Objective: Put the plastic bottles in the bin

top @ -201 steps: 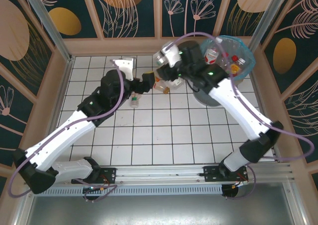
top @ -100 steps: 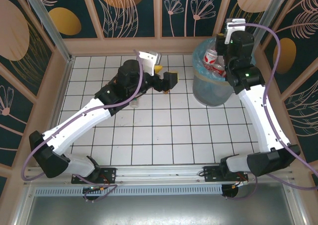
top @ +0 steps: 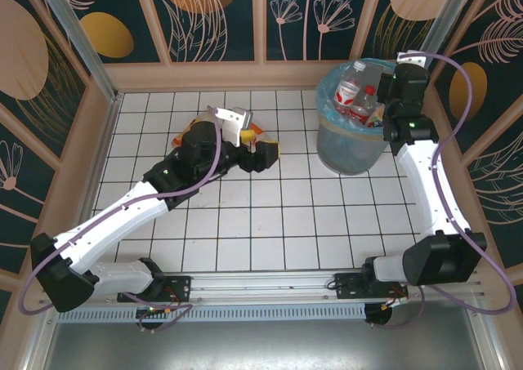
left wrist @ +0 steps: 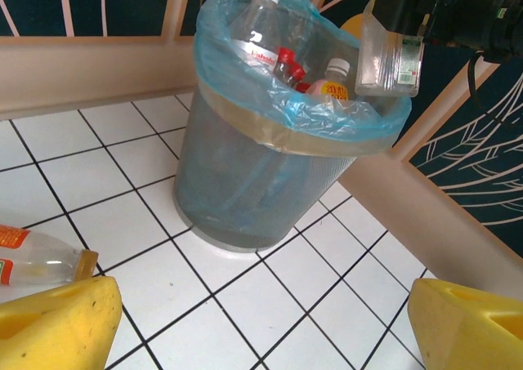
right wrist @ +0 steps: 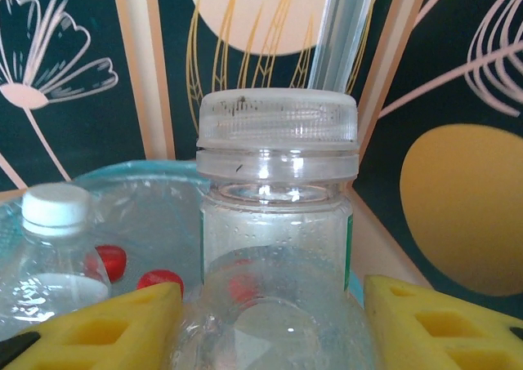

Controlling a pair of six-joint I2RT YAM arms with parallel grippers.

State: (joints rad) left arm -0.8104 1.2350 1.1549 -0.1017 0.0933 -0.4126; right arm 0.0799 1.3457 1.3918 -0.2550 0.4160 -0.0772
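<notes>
My right gripper (top: 399,92) is shut on a clear plastic bottle (right wrist: 278,223) with a pale cap and a green-edged label, its yellow pads (right wrist: 98,329) on either side. It hangs over the right rim of the bin (top: 339,153); the held bottle (left wrist: 390,55) hovers above the blue bag. Several bottles (top: 351,88) with red labels and caps lie inside the bin (left wrist: 261,166). My left gripper (top: 263,153) stands open high over the tiles, left of the bin, nothing between its yellow fingers (left wrist: 57,325). A clear bottle with an orange label (left wrist: 41,260) lies by the left finger.
Wooden walls with dark painted panels enclose the white tiled floor (top: 278,215). The bin stands in the far right corner, close to the wall (left wrist: 458,223). An orange bottle (top: 256,128) pokes out beside my left wrist.
My right gripper carried the clear bottle from the middle of the floor to above the bin's right rim. The left gripper swung right, then dropped lower toward the tiles.
</notes>
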